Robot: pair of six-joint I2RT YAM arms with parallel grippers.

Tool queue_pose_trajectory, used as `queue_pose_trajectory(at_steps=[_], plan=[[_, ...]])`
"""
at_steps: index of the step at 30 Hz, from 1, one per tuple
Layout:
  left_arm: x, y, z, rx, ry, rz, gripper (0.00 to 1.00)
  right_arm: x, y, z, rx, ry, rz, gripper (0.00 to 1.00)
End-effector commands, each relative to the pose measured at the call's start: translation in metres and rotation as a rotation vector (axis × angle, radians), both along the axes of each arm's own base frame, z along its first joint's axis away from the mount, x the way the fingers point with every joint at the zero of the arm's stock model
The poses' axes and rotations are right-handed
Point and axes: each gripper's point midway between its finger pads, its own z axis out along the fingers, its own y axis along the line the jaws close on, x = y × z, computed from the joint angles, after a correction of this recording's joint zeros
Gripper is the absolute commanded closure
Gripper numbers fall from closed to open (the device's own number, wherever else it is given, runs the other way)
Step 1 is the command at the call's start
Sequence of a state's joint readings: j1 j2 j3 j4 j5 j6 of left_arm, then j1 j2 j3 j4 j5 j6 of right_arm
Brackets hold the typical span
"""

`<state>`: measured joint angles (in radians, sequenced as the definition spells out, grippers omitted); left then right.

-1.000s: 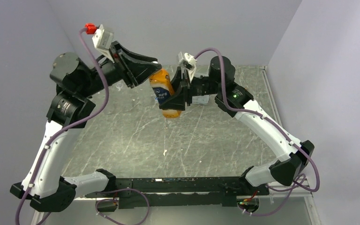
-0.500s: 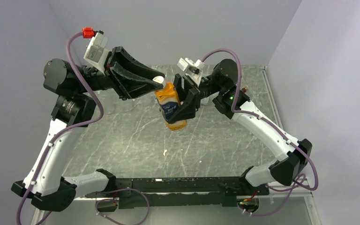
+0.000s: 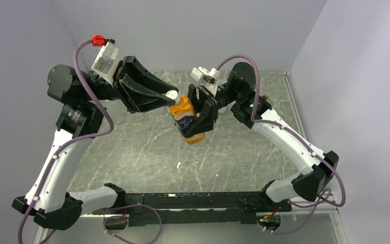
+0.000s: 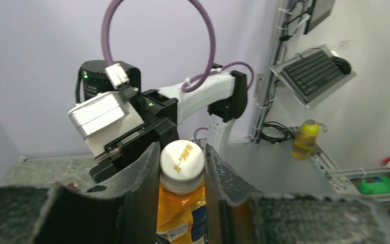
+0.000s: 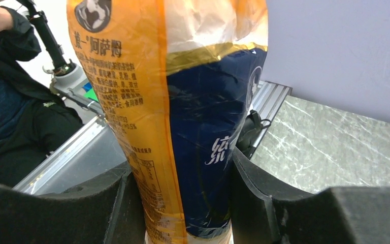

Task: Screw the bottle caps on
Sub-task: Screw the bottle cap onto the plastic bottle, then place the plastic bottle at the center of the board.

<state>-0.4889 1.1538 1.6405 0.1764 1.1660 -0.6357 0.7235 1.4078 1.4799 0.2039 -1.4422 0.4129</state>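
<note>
While the right gripper (image 5: 180,203) is clamped on the lower body of the orange bottle (image 5: 147,101), holding it tilted above the table (image 3: 132,147), the left gripper (image 4: 182,173) is closed narrow on the white cap (image 4: 183,158) at the bottle's top, one finger against each side. Brown print just above the right fingers reads 统一 阿萨姆, with fine-print lines under it too small to read. The dark blue band shows a pale 统 with the rest hidden behind one finger, the gold writing on the cap is unreadable, and the bottle's base and top are cut off in the right wrist view.
</note>
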Motion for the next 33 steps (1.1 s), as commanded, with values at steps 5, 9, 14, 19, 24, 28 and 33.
queue_pose_trajectory(at_steps=[5,9,14,19,24,28,33], plan=[[0.033,0.004,-0.006,0.016,0.073,0.268,1.00,0.064,0.016,0.001,-0.024,-0.025,-0.465,0.53],[0.071,0.009,-0.013,0.011,0.138,0.457,1.00,0.104,0.007,-0.018,-0.091,-0.014,-0.748,0.27],[0.114,0.013,-0.028,0.015,0.212,0.635,1.00,0.140,-0.030,-0.042,-0.167,0.018,-1.099,0.00],[0.156,0.016,-0.048,-0.001,0.269,0.789,1.00,0.146,-0.070,-0.056,-0.175,0.072,-1.321,0.00],[0.192,-0.001,-0.076,0.025,0.282,0.893,1.00,0.141,-0.108,-0.056,-0.144,0.133,-1.479,0.00],[0.222,-0.045,-0.108,0.034,0.243,0.957,1.00,0.138,-0.155,-0.042,-0.080,0.245,-1.693,0.00],[0.245,-0.111,-0.144,0.058,0.149,0.960,1.00,0.125,-0.192,-0.002,0.061,0.336,-1.810,0.00]])
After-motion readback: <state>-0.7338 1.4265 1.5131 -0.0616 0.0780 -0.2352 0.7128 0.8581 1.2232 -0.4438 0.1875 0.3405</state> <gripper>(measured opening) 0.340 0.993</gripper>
